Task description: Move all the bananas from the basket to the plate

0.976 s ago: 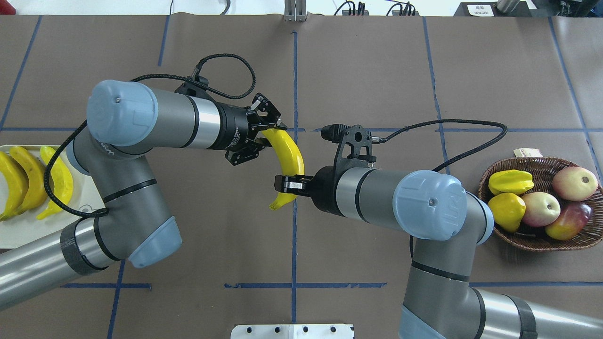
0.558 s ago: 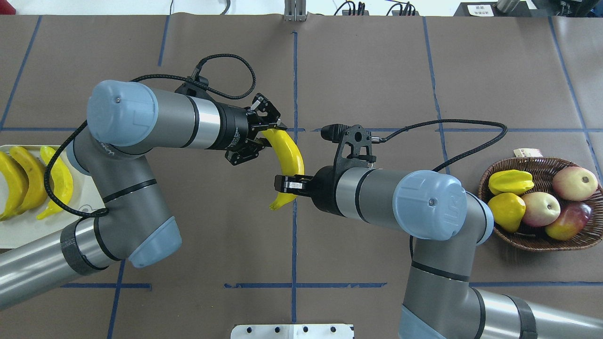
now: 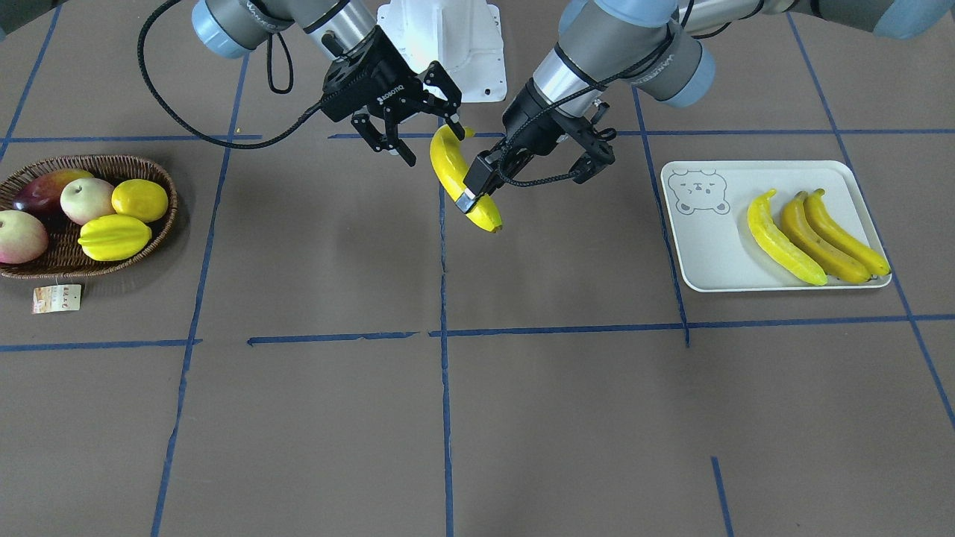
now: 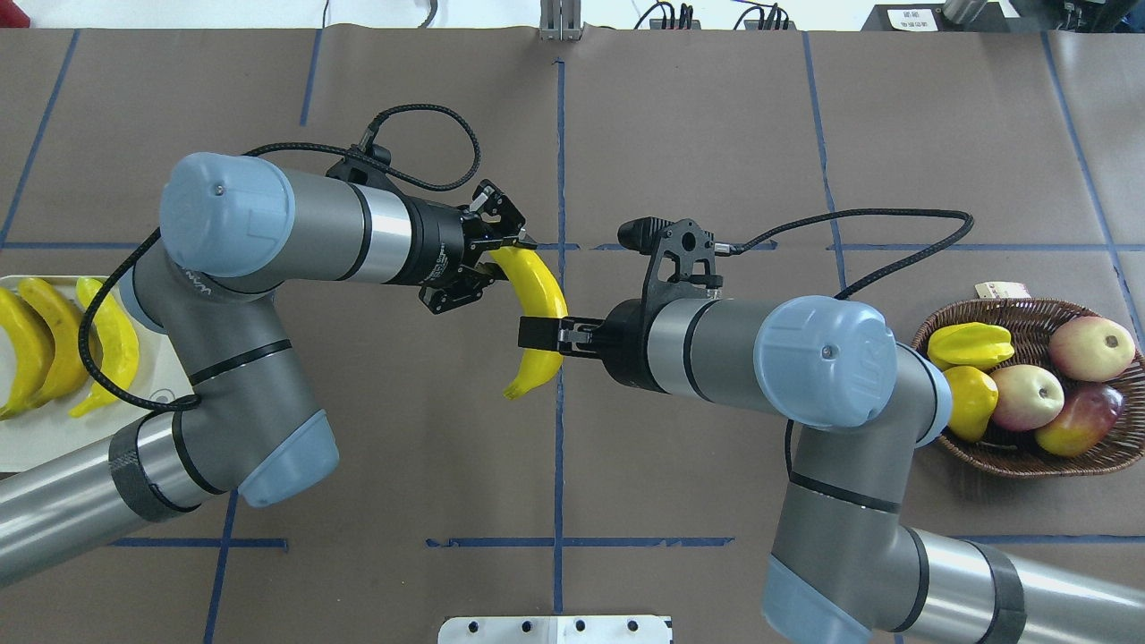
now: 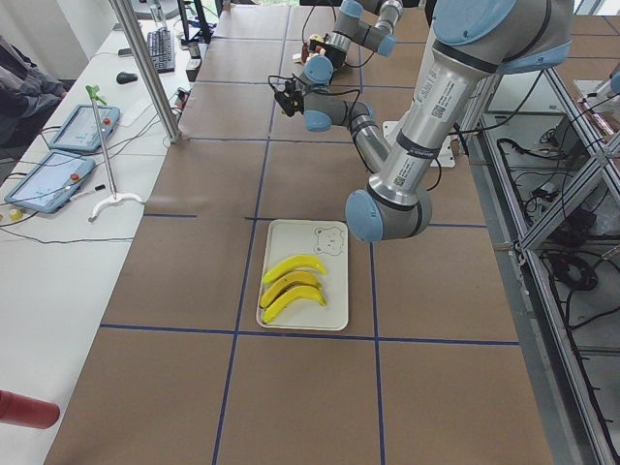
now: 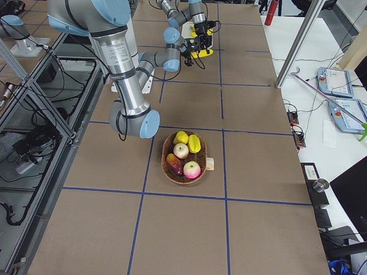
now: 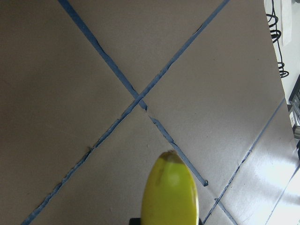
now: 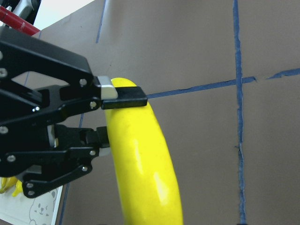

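Note:
A yellow banana (image 4: 539, 282) hangs in the air over the table's middle. My left gripper (image 4: 507, 263) is shut on its far end; the right wrist view shows its pads (image 8: 123, 95) pinching the banana (image 8: 147, 164). My right gripper (image 3: 431, 134) stands open around the near end, fingers wide apart. Three bananas (image 3: 817, 239) lie side by side on the plate (image 3: 701, 253), on my left. On my right, the basket (image 3: 45, 270) holds other fruit.
In the basket (image 4: 1011, 458) lie a starfruit (image 4: 969, 344), a round yellow fruit (image 4: 966, 402) and several red-yellow apples (image 4: 1091, 349). A paper tag (image 3: 57, 298) lies beside it. Blue tape lines cross the brown table cover.
The banana has shifted slightly toward my left along with the left gripper. My right arm has moved a little away and toward the far side.

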You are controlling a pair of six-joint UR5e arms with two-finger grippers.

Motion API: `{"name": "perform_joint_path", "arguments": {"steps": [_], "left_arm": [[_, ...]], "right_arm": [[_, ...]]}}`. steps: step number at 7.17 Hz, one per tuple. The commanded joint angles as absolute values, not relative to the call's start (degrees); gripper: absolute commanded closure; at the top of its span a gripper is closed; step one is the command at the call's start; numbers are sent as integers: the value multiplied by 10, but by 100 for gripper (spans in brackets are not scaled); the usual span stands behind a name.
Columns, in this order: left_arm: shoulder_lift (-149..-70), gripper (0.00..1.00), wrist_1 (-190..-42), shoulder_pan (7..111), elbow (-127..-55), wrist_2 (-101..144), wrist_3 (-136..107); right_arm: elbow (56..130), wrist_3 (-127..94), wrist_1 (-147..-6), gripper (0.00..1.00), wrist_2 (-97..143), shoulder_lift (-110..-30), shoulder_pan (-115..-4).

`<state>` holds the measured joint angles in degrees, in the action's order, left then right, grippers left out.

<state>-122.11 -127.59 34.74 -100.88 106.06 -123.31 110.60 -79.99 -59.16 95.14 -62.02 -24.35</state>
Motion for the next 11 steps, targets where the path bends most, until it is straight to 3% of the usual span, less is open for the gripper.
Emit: {"name": "perform_joint_path", "arguments": {"steps": [1,4,6,9,11], "left_arm": [[-1201,100,-1265,350,-1009,1061,-1209],[-1175,100,-1103,372,-1048,1062,-1099],[-1116,100,-982,414,-1097,1112,-1021],[-983,100,-986,541,-1087,1208,-848],[-974,100,-1011,548,-1032,1207,-849]], "right_arm": [[1130,-797,-652,1,1036,-623,-285],[1160,-762,-791,1,1147,-639,-365],[1192,-640,-900,1,1148,-677,-391],[1249,-431,-1042,1,1172,-727,-458],[1250,-311,-1042,1,1217,-783,-523]]}}
